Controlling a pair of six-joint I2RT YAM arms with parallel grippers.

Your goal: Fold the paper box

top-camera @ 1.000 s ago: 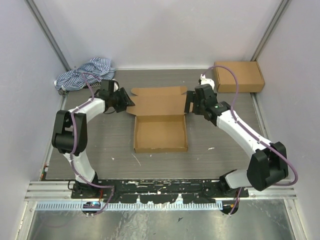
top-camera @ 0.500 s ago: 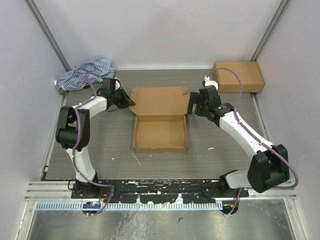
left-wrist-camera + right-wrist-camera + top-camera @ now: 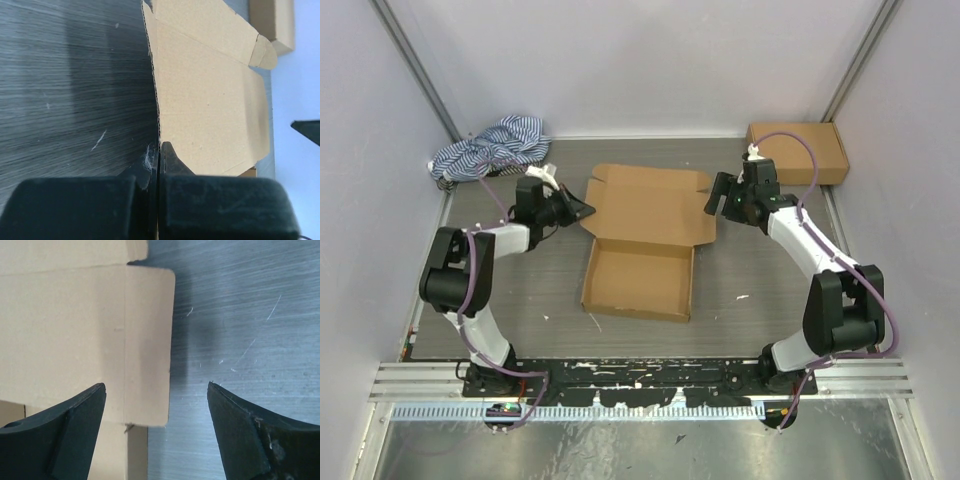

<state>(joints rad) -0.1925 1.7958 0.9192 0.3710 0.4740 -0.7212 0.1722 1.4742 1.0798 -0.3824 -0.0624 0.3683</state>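
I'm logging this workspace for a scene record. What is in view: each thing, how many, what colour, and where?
paper box: one, brown, table centre, lid open toward the far side
second cardboard box: one, brown, closed, far right corner
striped cloth: one, blue and white, bunched in far left corner
table: one, grey woodgrain, under everything
left hand: one, black, shut on the paper box's left lid edge
right hand: one, black, open, jaws either side of the lid's right flap
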